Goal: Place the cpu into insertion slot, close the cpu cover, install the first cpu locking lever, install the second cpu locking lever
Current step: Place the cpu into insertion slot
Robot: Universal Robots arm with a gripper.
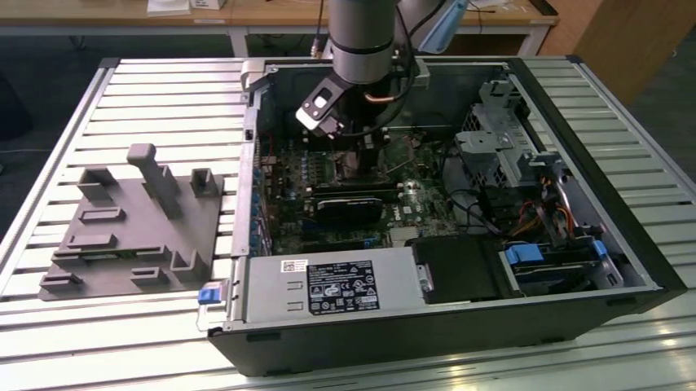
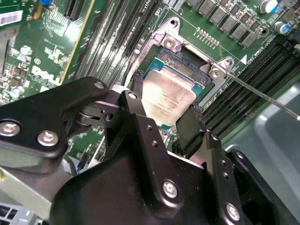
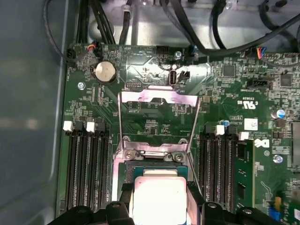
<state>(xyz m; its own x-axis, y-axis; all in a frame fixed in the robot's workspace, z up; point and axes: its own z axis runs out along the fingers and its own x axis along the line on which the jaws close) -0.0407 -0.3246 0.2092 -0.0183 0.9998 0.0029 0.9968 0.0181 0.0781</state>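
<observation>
A slatted metal table [image 1: 163, 90]; behind it a wooden desk [image 1: 272, 12] (white legs); dark floor [image 1: 33, 90].

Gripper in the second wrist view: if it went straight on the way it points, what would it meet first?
Probably the insertion slot, straight beyond the cpu that the gripper clasps; the cpu would touch it first. How much gap remains is unclear.

The arm [image 1: 359, 32] hangs straight down, its grey last link upright, with the black wrist [image 1: 345, 122] below it. The gripper [image 2: 167, 93] points downward. Its two black fingers [image 2: 190, 126] are closed against opposite edges of the chip [image 2: 171, 101], holding it between them in both wrist views.
</observation>
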